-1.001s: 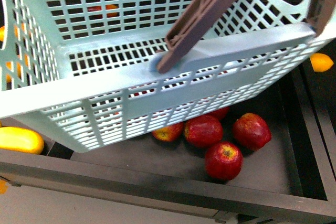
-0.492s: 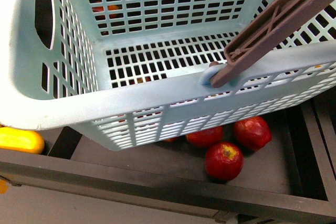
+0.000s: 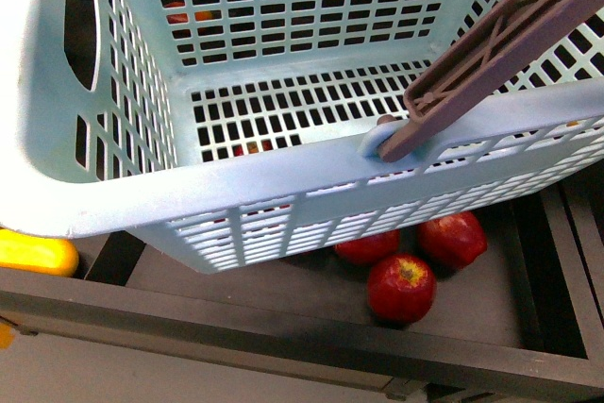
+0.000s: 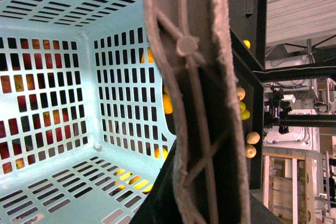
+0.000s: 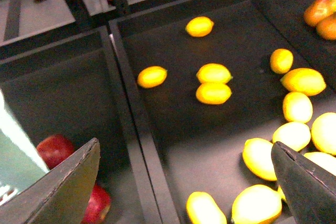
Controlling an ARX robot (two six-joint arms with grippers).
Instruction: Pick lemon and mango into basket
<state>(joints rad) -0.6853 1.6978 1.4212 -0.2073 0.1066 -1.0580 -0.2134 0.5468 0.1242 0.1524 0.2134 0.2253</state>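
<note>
The basket hung over dark divided trays of apples and lemons; right hand spread, empty; left hand grip could not be told.

The right gripper had two flat, wedge-shaped fingers, dark grey-brown with finely ridged faces and thin pale edges.

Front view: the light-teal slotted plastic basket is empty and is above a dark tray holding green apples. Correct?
Wrong in one respect: the round apples in the dark tray are red, not green, as the front view shows. The light-teal slotted plastic basket above them is indeed empty.
</note>
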